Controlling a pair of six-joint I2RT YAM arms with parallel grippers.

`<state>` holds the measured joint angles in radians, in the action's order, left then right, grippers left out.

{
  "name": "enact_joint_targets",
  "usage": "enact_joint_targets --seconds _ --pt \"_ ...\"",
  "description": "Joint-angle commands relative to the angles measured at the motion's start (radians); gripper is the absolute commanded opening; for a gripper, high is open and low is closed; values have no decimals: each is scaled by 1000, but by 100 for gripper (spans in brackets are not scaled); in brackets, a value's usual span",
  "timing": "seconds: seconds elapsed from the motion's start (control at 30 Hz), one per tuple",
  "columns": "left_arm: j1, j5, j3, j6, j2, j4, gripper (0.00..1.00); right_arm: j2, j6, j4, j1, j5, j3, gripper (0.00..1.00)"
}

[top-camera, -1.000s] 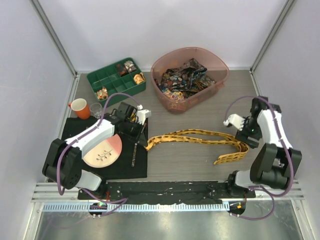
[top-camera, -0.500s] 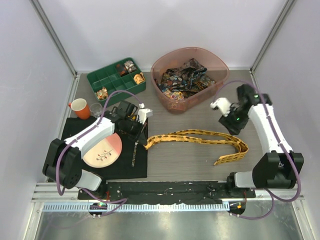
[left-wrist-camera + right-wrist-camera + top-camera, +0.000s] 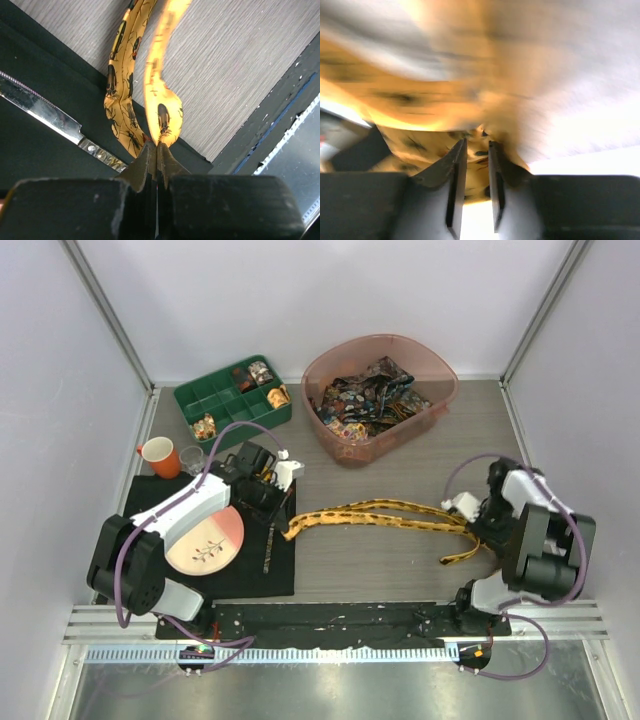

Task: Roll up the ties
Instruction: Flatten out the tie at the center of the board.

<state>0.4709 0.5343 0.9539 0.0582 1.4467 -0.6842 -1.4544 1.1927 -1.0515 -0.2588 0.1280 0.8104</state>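
Note:
The yellow-orange tie (image 3: 390, 510) with small dark insect spots lies folded lengthwise across the middle of the table. My left gripper (image 3: 283, 523) is shut on its left end at the edge of the black mat. The left wrist view shows the jaws (image 3: 157, 146) pressed together on the tie (image 3: 165, 112). My right gripper (image 3: 479, 523) is down on the tie's right fold. In the blurred right wrist view its jaws (image 3: 476, 145) stand narrowly apart with tie fabric (image 3: 420, 125) between them. Several dark printed ties (image 3: 365, 395) fill the pink tub.
The pink tub (image 3: 443, 375) stands at the back centre and a green compartment tray (image 3: 225, 400) at the back left. An orange mug (image 3: 158, 453) and a glass (image 3: 192, 458) stand at the left. A black mat (image 3: 250, 575) carries a plate (image 3: 205, 540) and a knife (image 3: 270, 545).
My right gripper swung from above the table's right side down onto the tie's right fold, and the fold shifted. My left gripper stayed at the tie's left end.

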Motion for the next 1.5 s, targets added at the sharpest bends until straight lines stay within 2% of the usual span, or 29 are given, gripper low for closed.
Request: enact_joint_targets --seconds 0.0,0.07,0.1,0.13,0.17,0.27,0.37,0.43,0.63,0.8,0.97,1.1,1.2,1.23,1.33,1.47 --pt "-5 -2 34 41 -9 -34 0 -110 114 174 -114 78 265 34" --pt "-5 10 51 61 -5 -46 2 -146 76 95 -120 1 401 42" --pt "-3 16 60 68 -3 -55 6 -150 59 43 -120 -17 429 45" --pt "-3 24 71 83 -2 -70 14 -144 58 16 -120 -37 452 49" --pt "-5 32 89 101 -2 -74 27 -136 59 -5 -122 -60 475 58" --pt "-5 18 101 115 -23 -57 51 -81 76 -36 -123 -114 452 66" --pt "-5 -2 106 152 -37 -31 62 -23 74 -64 -120 -201 409 74" --pt "5 0 112 196 -42 -23 68 3 70 -62 -109 -229 376 75" --pt "126 -77 126 389 -16 -12 73 40 15 -12 -56 -254 247 75" --pt "276 -192 135 477 58 17 79 -44 -56 103 -46 -219 214 73" --pt "344 -253 141 541 107 48 82 -141 -85 176 -46 -196 225 66" --pt "377 -261 160 578 156 -1 76 -193 -76 194 -53 -163 208 58" --pt "380 -255 189 594 185 -52 55 -222 -48 205 -75 -146 194 54" --pt "377 -249 206 594 185 -75 41 -228 -39 205 -82 -145 191 53" --pt "371 -202 203 588 133 -49 21 -227 -6 202 -108 -142 184 51" --pt "330 -165 206 522 66 20 5 -230 19 188 -129 -140 193 49"
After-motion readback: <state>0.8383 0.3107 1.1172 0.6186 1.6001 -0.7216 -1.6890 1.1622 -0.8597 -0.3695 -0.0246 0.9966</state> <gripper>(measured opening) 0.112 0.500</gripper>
